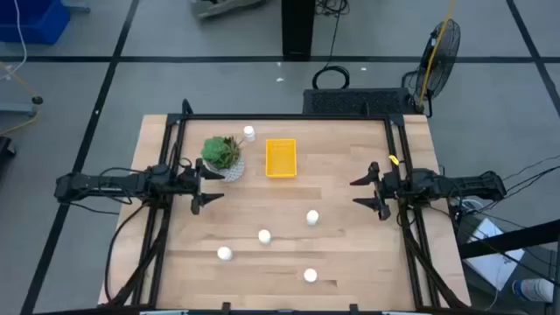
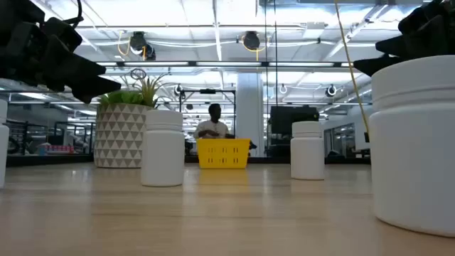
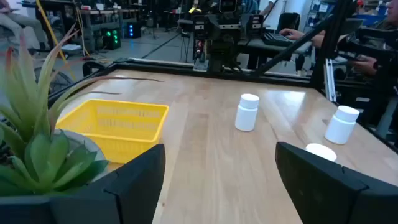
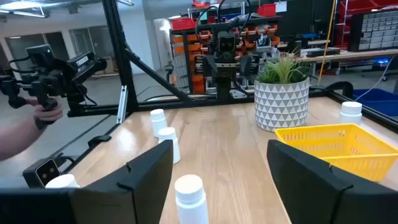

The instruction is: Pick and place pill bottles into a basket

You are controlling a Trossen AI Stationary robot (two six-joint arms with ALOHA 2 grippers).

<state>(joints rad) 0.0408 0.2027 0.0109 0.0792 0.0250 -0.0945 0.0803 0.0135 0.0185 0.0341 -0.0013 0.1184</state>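
A pill bottle [image 2: 412, 142] looms close; left pincer [image 1: 199, 186] and right pincer [image 1: 374, 190] gape empty.

Both arms lie stretched level, reaching inward from the frame's side edges at mid-height in the high view. Left gripper [image 1: 206, 183] sits left of centre, fingers spread wide, nothing between them. Right gripper [image 1: 368, 192] sits right of centre, fingers likewise spread, empty. The two face each other. In the low view both show only as dark shapes in the top corners.
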